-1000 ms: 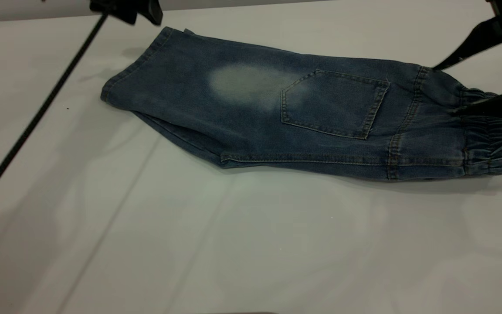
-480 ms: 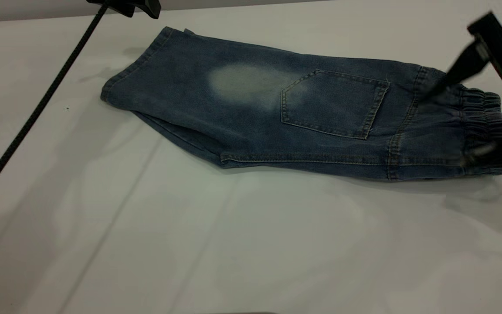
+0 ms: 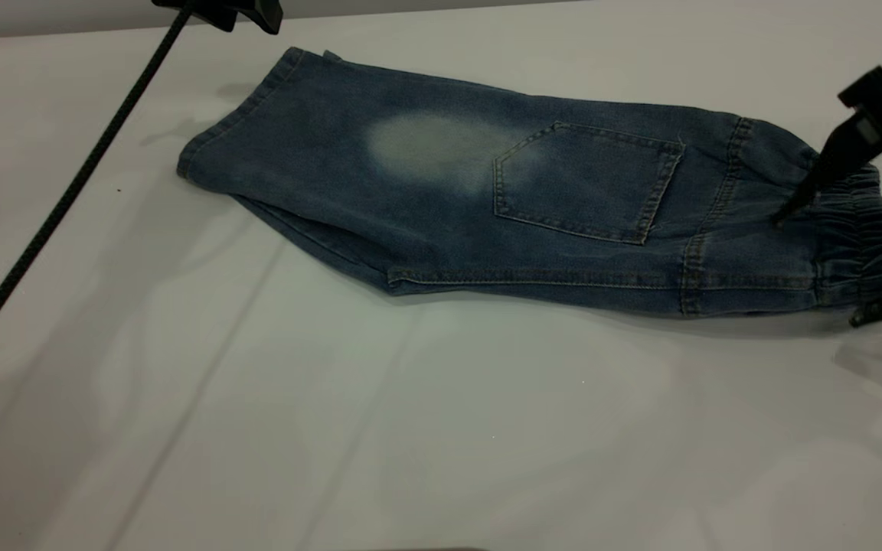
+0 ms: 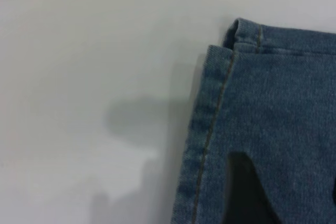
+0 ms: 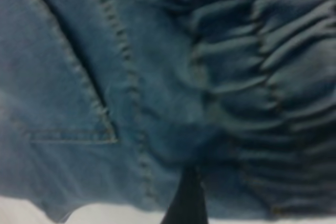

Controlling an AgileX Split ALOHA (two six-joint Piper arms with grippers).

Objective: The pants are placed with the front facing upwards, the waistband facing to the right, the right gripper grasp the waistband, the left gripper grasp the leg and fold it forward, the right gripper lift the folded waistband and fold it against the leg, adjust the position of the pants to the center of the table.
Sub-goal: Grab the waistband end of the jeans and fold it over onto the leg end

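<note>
Exterior view shows the pants [image 3: 502, 207] lying folded lengthwise, pocket side up, across the upper middle of the white surface [image 3: 410, 428], with the waistband [image 3: 854, 237] at the right edge, so the first fold looks done. Right end effector [image 3: 816, 264] straddles that band with fingers spread wide, holding nothing; the second fold and centring remain. Left end effector [image 3: 219, 11], at top left above the leg [image 3: 295, 145], is mostly cropped, its opening unreadable.

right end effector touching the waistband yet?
Cannot tell. In the exterior view the right end effector straddles the waistband, open; one fingertip overlaps denim, but contact isn't plainly visible.
</note>
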